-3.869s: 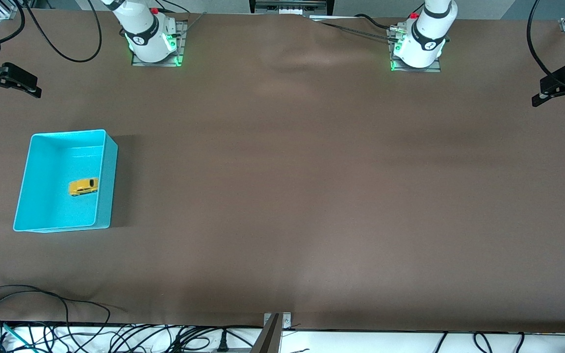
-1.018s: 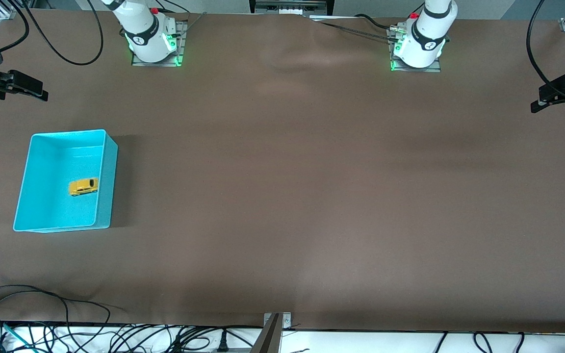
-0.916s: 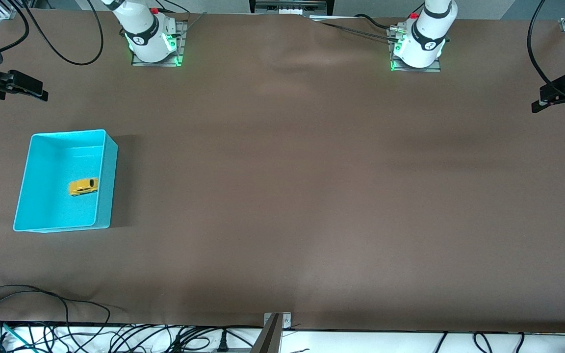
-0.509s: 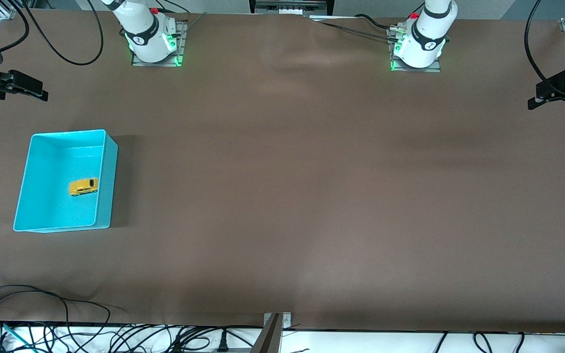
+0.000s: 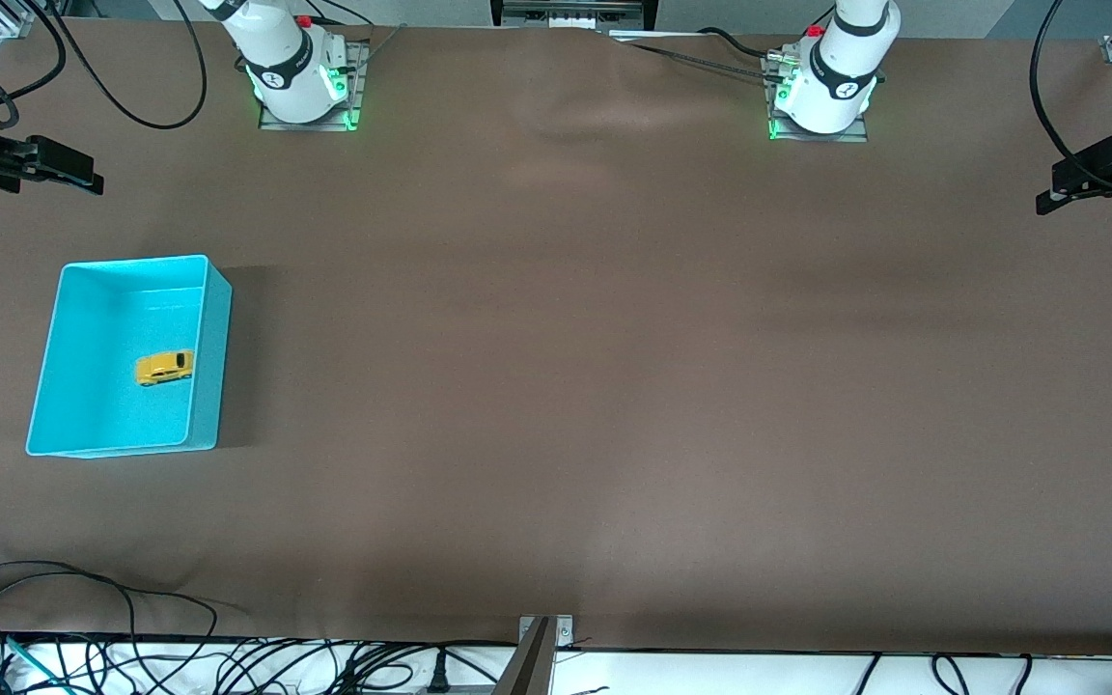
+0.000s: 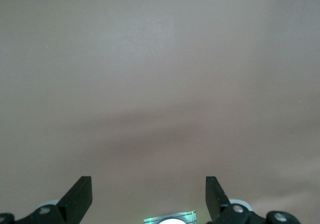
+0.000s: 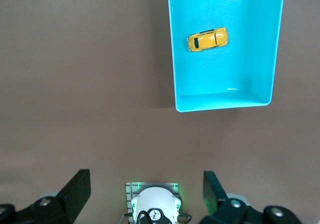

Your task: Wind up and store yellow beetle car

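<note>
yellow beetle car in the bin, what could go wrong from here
The tiny yellow beetle-shaped toy car lies in the turquoise plastic bin, close to one side wall, so a pincer finger reaching in might strike that wall or shove the bin. Both pincers hang open, far from it: the right pincer at its own table end, the left pincer at the other, so a long approach could arrive misaligned.

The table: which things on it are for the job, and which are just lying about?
For the job:
- yellow toy car, lying inside the bin
- turquoise bin
- left tool and right tool, both open, up near the table's ends

Lying about:
- cables along the table's near edge
</note>
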You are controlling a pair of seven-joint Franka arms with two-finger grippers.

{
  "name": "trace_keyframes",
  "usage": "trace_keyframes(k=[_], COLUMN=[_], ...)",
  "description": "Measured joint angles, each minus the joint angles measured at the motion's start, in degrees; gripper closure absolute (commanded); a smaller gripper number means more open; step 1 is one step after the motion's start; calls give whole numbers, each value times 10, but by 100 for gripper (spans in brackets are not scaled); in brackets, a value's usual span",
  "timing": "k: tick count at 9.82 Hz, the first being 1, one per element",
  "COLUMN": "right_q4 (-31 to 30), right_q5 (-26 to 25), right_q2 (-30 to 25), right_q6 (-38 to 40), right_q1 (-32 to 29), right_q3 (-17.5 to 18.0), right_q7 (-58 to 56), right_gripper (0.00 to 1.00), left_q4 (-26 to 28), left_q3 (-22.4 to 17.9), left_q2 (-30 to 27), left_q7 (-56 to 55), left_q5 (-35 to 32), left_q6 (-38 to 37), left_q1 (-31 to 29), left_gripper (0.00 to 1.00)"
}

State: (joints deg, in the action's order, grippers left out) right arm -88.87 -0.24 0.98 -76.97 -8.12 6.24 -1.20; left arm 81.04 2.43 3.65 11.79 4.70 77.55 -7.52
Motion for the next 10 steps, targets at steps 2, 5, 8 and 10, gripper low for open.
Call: trace_keyframes(k=[2,5,8,10], right_q4=[0,0,0,0], right_q5=[0,0,0,0], right_q2=[0,0,0,0], right_q6=[0,1,1,1], right_q1=[0,0,0,0], right_q3=[0,0,0,0], right_q7=[0,0,0,0], right_gripper=[0,0,0,0], left_q4=[0,-1,-2,-2], left_q3=[1,1,-1,-1], left_q2=[0,-1,-1,-1], left_q7=[0,0,0,0], left_q5=[0,0,0,0], left_q6=[-4,-10,-11,-11], left_q1=[2,2,1,1], left_gripper=[0,0,0,0])
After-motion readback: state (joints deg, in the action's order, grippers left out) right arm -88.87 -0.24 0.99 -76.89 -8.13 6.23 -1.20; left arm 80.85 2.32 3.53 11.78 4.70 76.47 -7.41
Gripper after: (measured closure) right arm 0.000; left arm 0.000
